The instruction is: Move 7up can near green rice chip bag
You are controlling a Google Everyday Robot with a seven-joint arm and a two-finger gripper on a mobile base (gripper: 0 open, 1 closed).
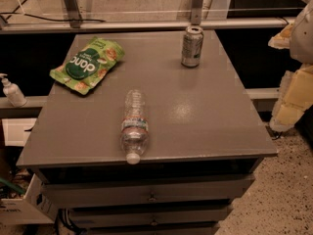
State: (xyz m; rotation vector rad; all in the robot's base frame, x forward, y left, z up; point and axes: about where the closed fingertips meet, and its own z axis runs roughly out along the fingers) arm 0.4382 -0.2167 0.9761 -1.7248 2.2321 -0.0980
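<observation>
Nearest lies a water bottle (134, 126), on its side at the front edge of the counter (205, 126). At rear left the green rice chip bag (87, 64) lies flat. At rear right the 7up can (192, 46) stands upright, silver-grey, well apart from the bag. At far right, off the counter, the gripper (295, 89) holds nothing, and it is fully open. The move appears not yet begun.

One camera looks steeply down from the near side onto the cabinet top (205, 116), fairly close; the gripper (291, 104) hangs at the right edge.

The hand (291, 102) hangs at the far right edge, pointing downward
</observation>
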